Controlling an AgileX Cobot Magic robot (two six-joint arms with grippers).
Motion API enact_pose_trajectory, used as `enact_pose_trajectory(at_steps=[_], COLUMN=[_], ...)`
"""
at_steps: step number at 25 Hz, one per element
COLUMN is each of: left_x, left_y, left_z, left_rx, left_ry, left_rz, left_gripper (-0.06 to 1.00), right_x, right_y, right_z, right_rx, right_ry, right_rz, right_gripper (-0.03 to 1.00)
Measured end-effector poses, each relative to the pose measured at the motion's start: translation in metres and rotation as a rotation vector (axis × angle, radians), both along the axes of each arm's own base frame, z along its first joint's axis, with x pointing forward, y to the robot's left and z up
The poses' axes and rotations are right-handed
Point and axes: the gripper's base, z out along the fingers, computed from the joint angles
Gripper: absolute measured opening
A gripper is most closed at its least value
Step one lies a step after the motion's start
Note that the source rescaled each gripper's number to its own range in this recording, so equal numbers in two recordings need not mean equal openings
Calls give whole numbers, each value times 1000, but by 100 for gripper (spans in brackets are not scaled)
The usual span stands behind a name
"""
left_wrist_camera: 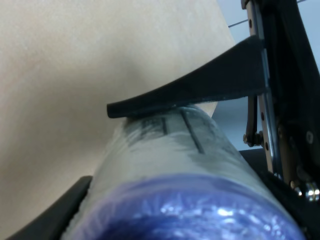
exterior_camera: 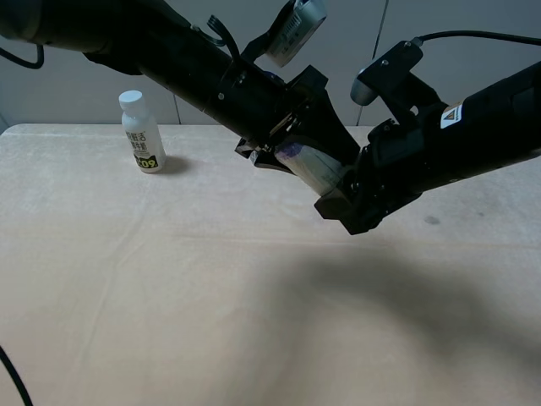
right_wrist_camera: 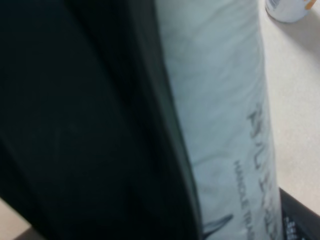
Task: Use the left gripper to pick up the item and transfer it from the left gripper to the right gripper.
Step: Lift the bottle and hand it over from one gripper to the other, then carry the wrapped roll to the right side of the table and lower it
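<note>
Cream-white cylinder with a purple end, the item (exterior_camera: 319, 169), is up off the beige table (exterior_camera: 169, 296). It is clamped between the left gripper (exterior_camera: 297, 156) fingers (left_wrist_camera: 200, 87), one on each side of its wall. I see its other end sitting between the right gripper (exterior_camera: 345, 201) fingers (right_wrist_camera: 100, 125), one black finger flat against its printed side. That wrist view is blurred, so I cannot tell if the right pair is clamped or loose. White-capped bottle (exterior_camera: 141, 134) stands upright on the table, well apart from both sets of fingers.
</note>
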Motion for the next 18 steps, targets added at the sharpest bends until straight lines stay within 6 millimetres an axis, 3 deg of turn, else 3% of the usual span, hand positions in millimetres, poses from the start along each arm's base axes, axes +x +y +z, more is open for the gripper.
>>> enact_pose_trajectory(at_steps=[8,9,10,11,12,14,18], left_x=[1,1,2,3,4,5,5], left_y=[0,0,0,0,0,1,1], left_z=[0,0,0,1,0,0,0], left_rx=[0,0,-3,-3,1,4,4], left_ry=[-9,-11,-12,-19,-25,-30,-31], left_rz=[10,12,22,29,33,41,42], left_gripper=[0,8,27,54,71,87,97], right_x=[0,0,0,0,0,-1,-1], right_y=[0,0,0,0,0,0,0], right_z=[0,0,0,-1,-1,-1,-1], right_rx=[-3,-3,-4,-6,-7,-8,-11], right_ry=[-2,-2,1,6,7,9,16], right_rz=[1,1,2,4,4,5,8], right_gripper=[8,7,5,4,1,1,1])
